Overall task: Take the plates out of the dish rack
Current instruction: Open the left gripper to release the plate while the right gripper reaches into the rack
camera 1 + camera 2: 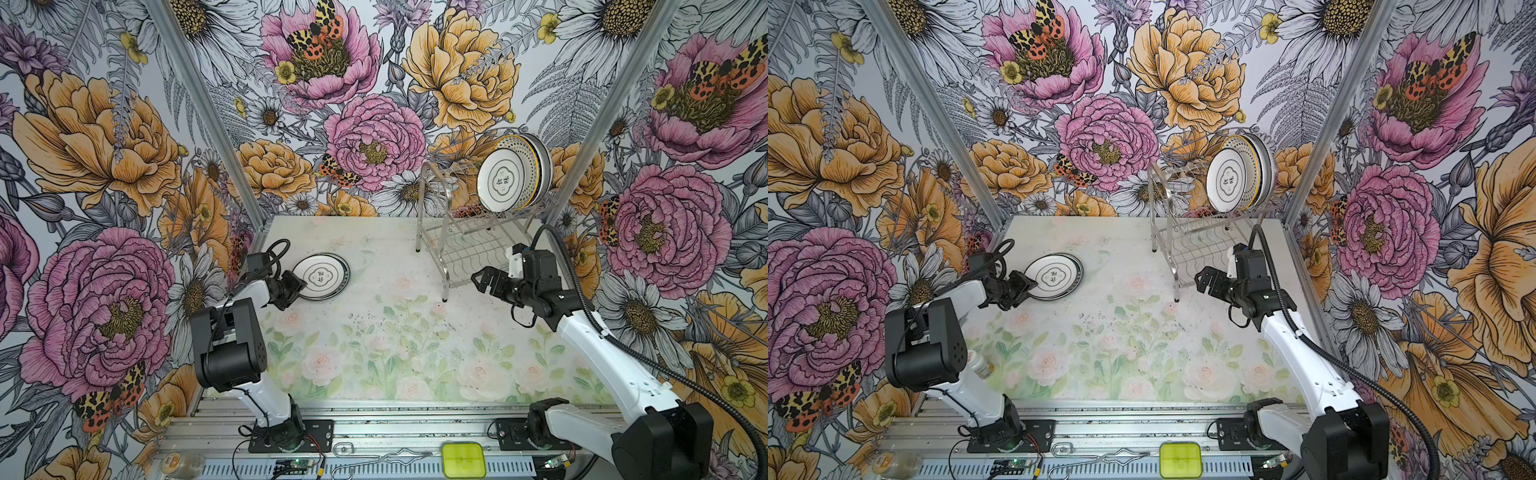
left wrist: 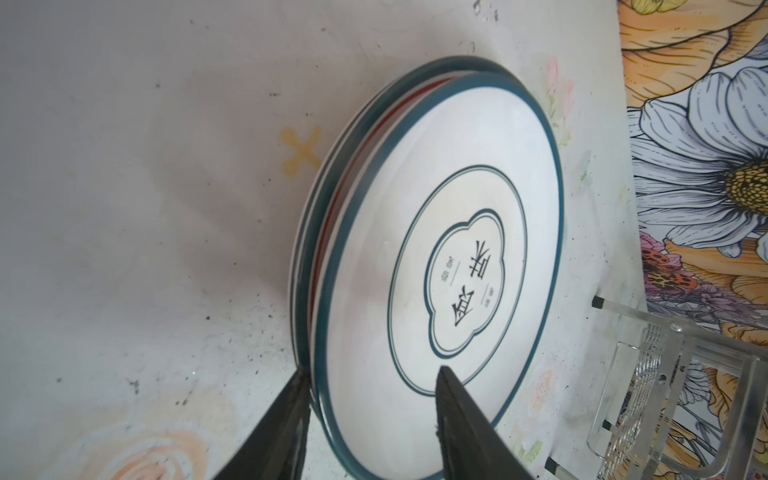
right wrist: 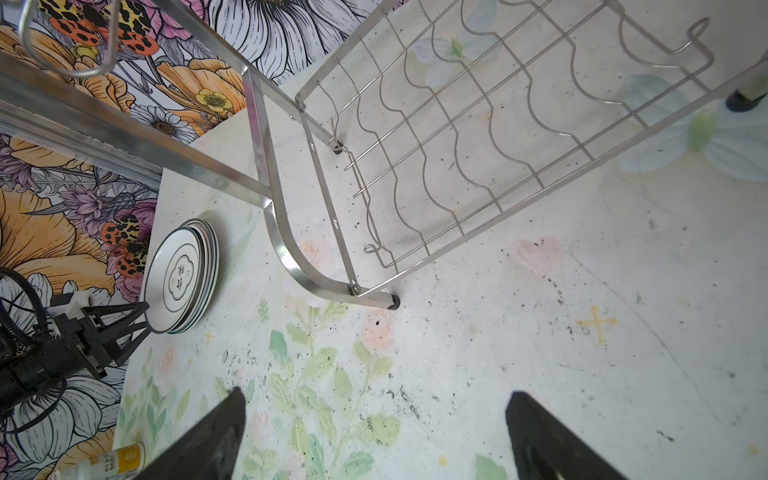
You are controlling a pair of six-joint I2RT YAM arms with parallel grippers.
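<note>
Two groups of plates on show. On the left of the desk (image 1: 395,332) a stack of plates (image 1: 328,274) (image 1: 1059,275) (image 3: 183,274) lies flat and face up. Its top plate (image 2: 457,249) is white with a teal rim and a clover-shaped emblem holding black characters. Teal and red rims peek out beneath it. It looks like three or four in the pile, though the rims overlap too much for a firm count.

The left hand (image 1: 300,284) (image 1: 1030,284) (image 2: 372,372) (image 3: 143,318) sits right at the near edge of that stack, fingers apart. In the left wrist view one finger reaches over the top plate's face and the other sits by the outer edge of the pile. The rims lie between them, and the spread is far wider than a single rim, so nothing is clamped.

Over at the back right stands the dish rack (image 1: 465,257) (image 1: 1192,253) (image 3: 457,124). The upright plates (image 1: 513,174) (image 1: 1239,174) are on its upper level, bunched at the right end and leaning. The front one is white with the same sort of emblem, and a dotted-rim one sits right behind it.

The right hand (image 1: 482,282) (image 1: 1204,280) (image 3: 376,395) hovers well above the desk in front of the rack, near its front leg. Its fingers are spread wide and hold nothing, with only speckled desk between them in the right wrist view. The upright plates are above and beyond it, well apart from it.
</note>
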